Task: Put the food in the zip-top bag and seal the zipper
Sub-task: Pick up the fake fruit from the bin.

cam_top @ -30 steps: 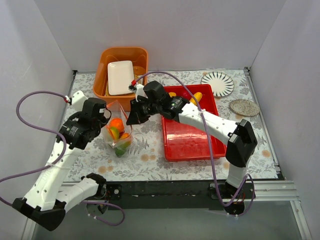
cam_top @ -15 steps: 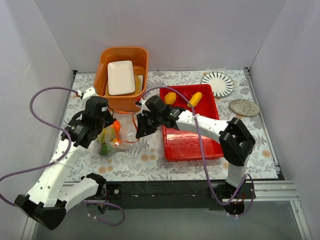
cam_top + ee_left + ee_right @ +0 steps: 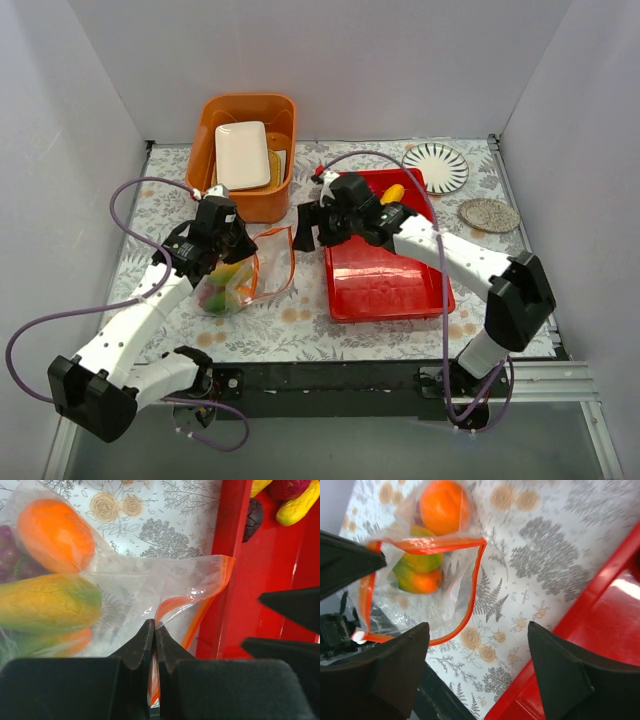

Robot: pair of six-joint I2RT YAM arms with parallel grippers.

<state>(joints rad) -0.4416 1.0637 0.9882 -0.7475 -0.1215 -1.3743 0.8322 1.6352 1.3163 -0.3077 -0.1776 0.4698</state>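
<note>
Filling step: left gripper clenched on bag rim; right gripper spread open, empty. Next needed fruit at tray's 12 o'clock end.

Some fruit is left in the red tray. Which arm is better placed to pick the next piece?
Right. The right gripper is open and empty beside the red tray, where a yellow mango lies. The left gripper is shut on the zip-top bag, holding its mouth.
</note>
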